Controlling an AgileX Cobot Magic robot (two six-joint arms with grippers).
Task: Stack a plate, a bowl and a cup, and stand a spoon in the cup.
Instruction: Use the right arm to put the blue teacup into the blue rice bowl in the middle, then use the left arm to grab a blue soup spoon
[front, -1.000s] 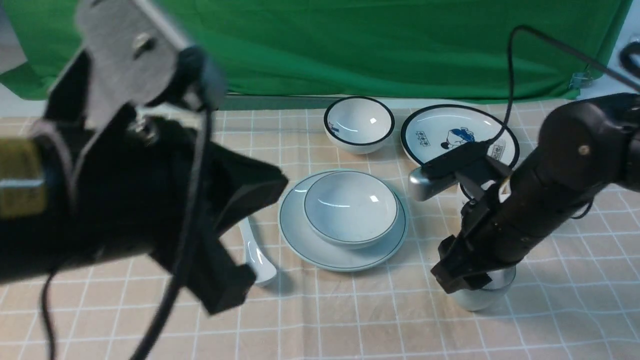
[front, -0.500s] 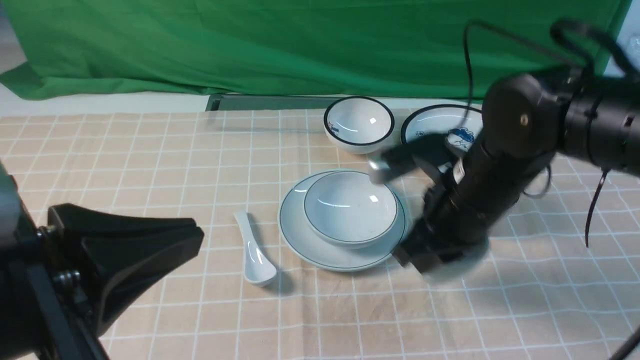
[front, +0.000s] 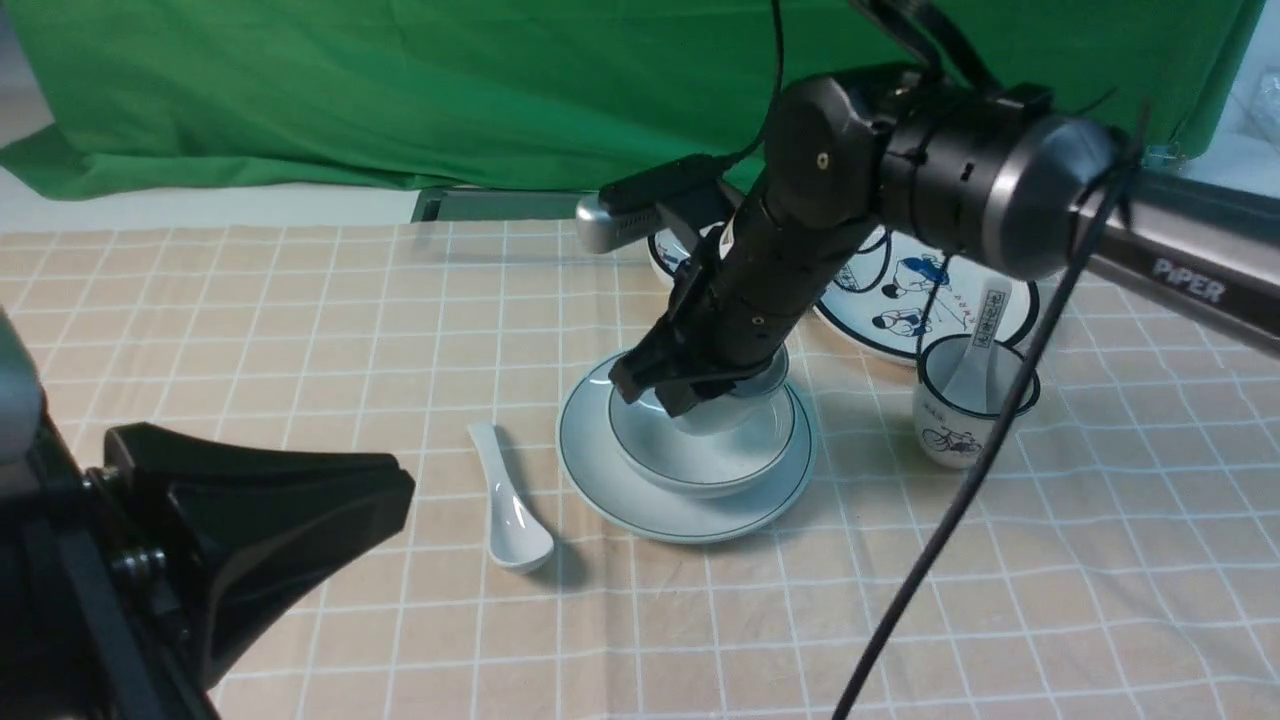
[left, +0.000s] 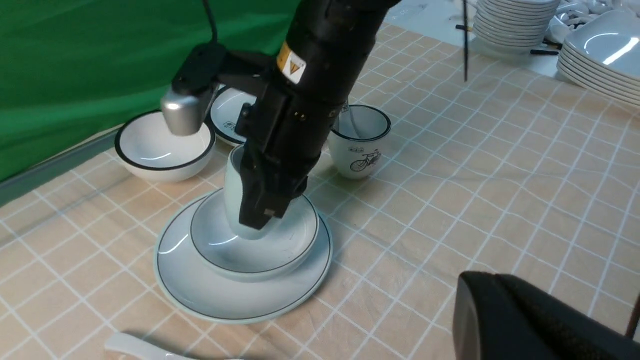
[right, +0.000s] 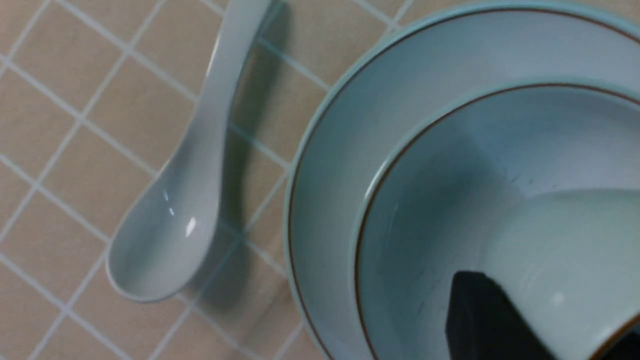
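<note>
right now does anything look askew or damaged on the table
Nothing looks damaged. Only the handleless pale blue-green ceramic cup looks askew, tilted over the wide pale blue-green ceramic bowl, but the black right gripper is gripping it, so that seems part of placing it.

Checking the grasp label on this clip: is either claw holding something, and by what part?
The right claw holds the plain cup by its wall near the rim. The left claw is shut, with nothing visibly held.
</note>
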